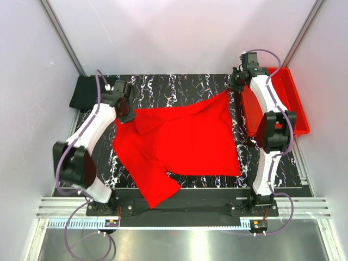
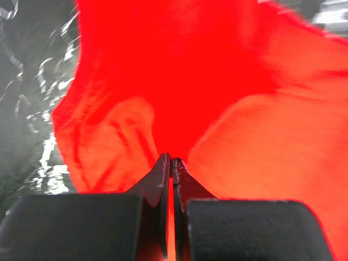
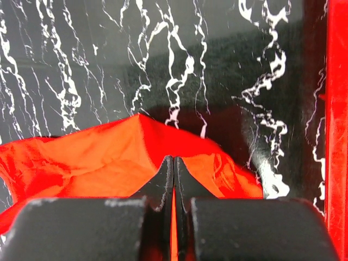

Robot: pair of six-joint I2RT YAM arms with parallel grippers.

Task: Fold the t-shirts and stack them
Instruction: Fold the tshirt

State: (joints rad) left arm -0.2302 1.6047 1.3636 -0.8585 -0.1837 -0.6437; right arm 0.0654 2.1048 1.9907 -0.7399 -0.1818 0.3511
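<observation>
The red t-shirt [image 1: 179, 144] lies spread over the black marbled table, one sleeve hanging toward the near edge. My left gripper [image 1: 126, 115] is shut on the shirt's left far edge; in the left wrist view the red t-shirt [image 2: 217, 81] fills the frame beyond the closed fingertips [image 2: 163, 168]. My right gripper [image 1: 235, 87] is shut on the shirt's far right corner; the right wrist view shows that corner of the red t-shirt [image 3: 109, 157] pinched and lifted a little above the table. A folded black t-shirt [image 1: 84, 92] lies at the far left corner.
A rigid red plastic bin [image 1: 285, 100] stands at the right edge of the table, its wall also showing in the right wrist view [image 3: 337, 109]. White walls enclose the table [image 1: 174, 87] on three sides. A metal rail runs along the near edge.
</observation>
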